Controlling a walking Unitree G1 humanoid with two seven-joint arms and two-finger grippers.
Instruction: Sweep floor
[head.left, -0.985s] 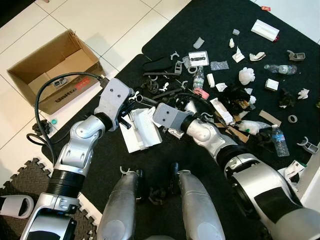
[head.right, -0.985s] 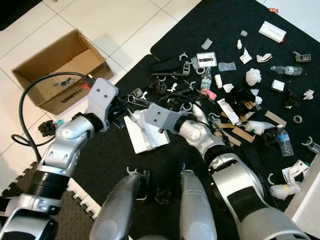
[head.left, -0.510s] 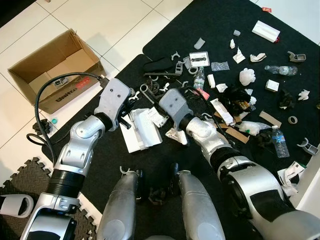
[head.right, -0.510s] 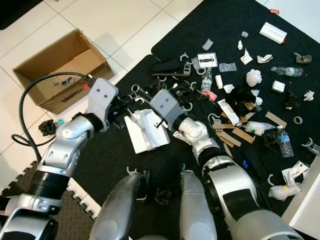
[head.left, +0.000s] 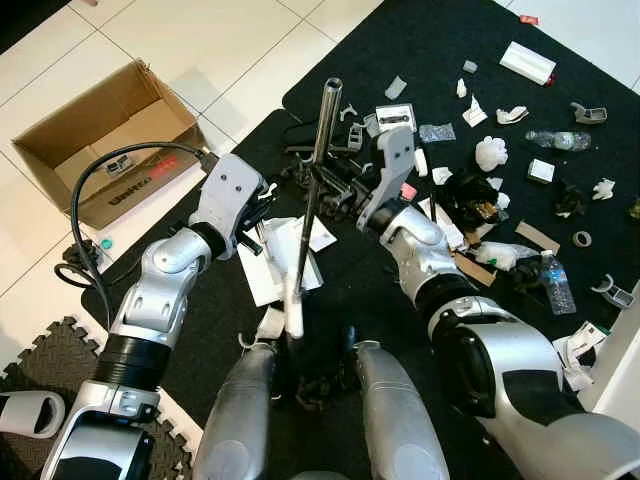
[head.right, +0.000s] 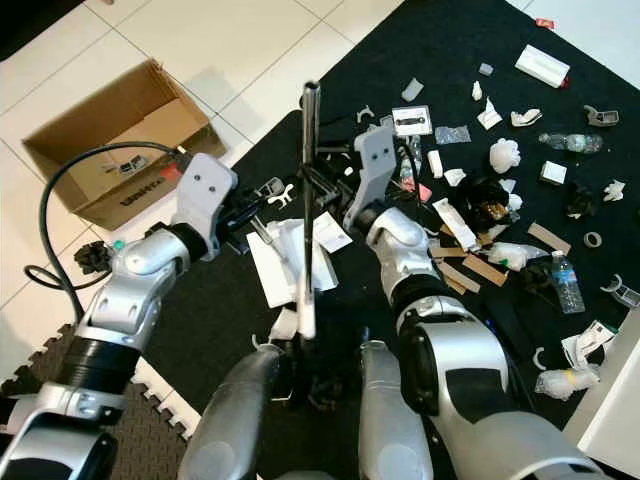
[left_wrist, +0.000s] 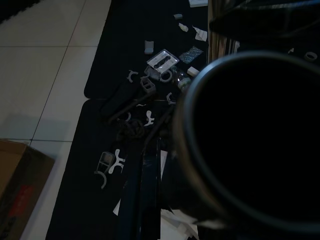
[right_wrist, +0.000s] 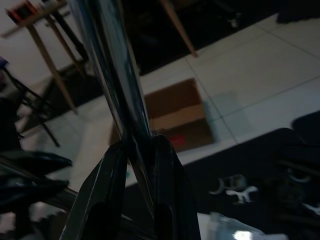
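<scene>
A long shiny metal pole (head.left: 322, 130) stands nearly upright over the black mat (head.left: 430, 40), its white lower end (head.left: 293, 318) resting by my knees. My right gripper (head.left: 328, 192) is shut on the pole at mid-height. The right wrist view shows both black fingers (right_wrist: 107, 185) clamped around the pole (right_wrist: 107, 60). My left gripper (head.left: 258, 222) holds the metal handle of a white dustpan. Litter is strewn over the mat: crumpled paper (head.left: 492, 152), plastic bottles (head.left: 556, 285), clips and cardboard strips.
An open cardboard box (head.left: 100, 130) sits on the white tiles to my left, with a black cable (head.left: 80, 200) looping beside it. Grey foam tiles (head.left: 40, 360) lie at the lower left. A white box (head.left: 528, 62) is at the far right.
My right arm has swung up and turned the metal pole, already held well above the mat, to another slant. The left arm has hardly moved.
</scene>
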